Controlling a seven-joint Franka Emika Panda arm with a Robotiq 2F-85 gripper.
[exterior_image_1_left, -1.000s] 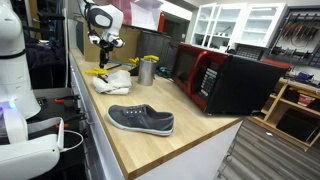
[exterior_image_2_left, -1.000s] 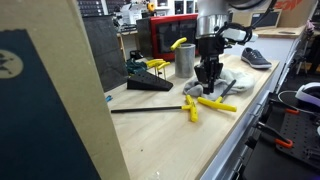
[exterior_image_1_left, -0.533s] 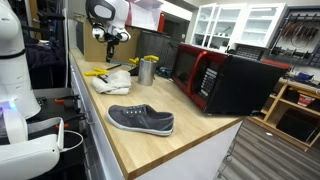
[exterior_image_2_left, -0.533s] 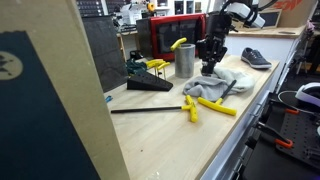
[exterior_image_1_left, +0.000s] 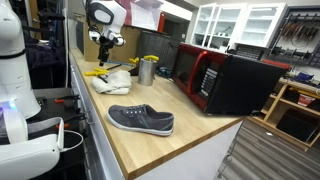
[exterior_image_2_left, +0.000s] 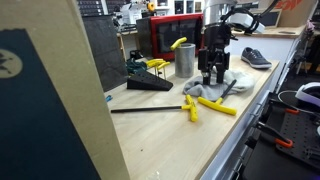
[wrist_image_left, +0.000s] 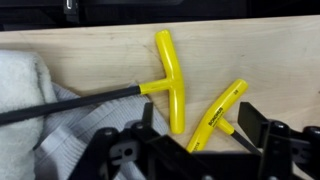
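Note:
My gripper (wrist_image_left: 200, 122) hangs open above the wooden counter (wrist_image_left: 100, 50), its black fingers (wrist_image_left: 250, 118) spread wide with nothing held. Directly below it lies a small yellow T-handle hex key (wrist_image_left: 222, 112). Beside that lies a larger yellow T-handle key (wrist_image_left: 170, 75) whose black shaft runs left over a grey-white cloth (wrist_image_left: 30, 110). In both exterior views the gripper (exterior_image_1_left: 103, 42) (exterior_image_2_left: 212, 72) hovers just above the crumpled cloth (exterior_image_1_left: 112, 82) (exterior_image_2_left: 215, 88), next to the yellow tools (exterior_image_2_left: 215, 104).
A metal cup (exterior_image_1_left: 148, 70) (exterior_image_2_left: 185, 62) stands close behind the cloth. A grey shoe (exterior_image_1_left: 141, 120) lies nearer the counter's front edge. A red-fronted microwave (exterior_image_1_left: 225, 82) sits at the back. A black wedge (exterior_image_2_left: 150, 85) lies beside the tools.
The gripper rose off the cloth, then came partly back down. Its jaws have spread from narrow to wide.

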